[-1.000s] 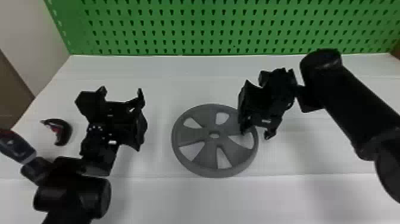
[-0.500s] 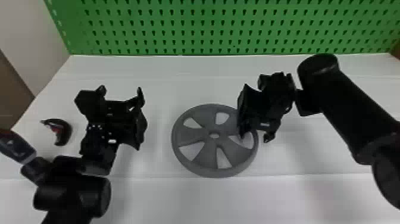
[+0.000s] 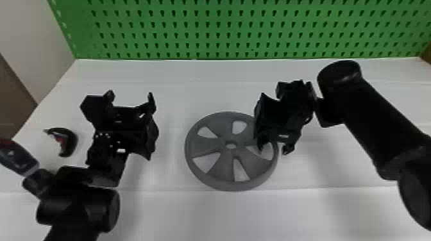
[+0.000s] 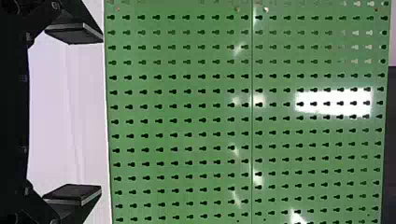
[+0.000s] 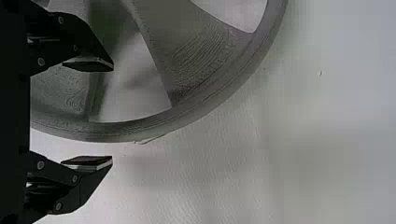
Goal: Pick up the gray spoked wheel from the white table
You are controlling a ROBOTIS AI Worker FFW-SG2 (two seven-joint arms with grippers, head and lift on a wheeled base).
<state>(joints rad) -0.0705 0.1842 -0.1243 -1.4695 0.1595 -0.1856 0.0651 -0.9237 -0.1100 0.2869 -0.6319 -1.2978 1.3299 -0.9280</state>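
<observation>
Though L gripper & R gripper both agape, gray wheel flat on white tbl w/ green pegbd behind.

1. Over the near-right part of the gray spoked wheel, my right claw has its fingers apart; the wrist view shows the rim between them, one finger over a spoke opening, the other outside over the tabletop.
2. Between the wheel and my left claw, a strip of tabletop leaves me room to pass.
3. Beyond the wheel I have space up to the green pegboard, which walls off the back.
4. My right arm blocks the right; my left arm and a dark curved tool crowd the left.
</observation>
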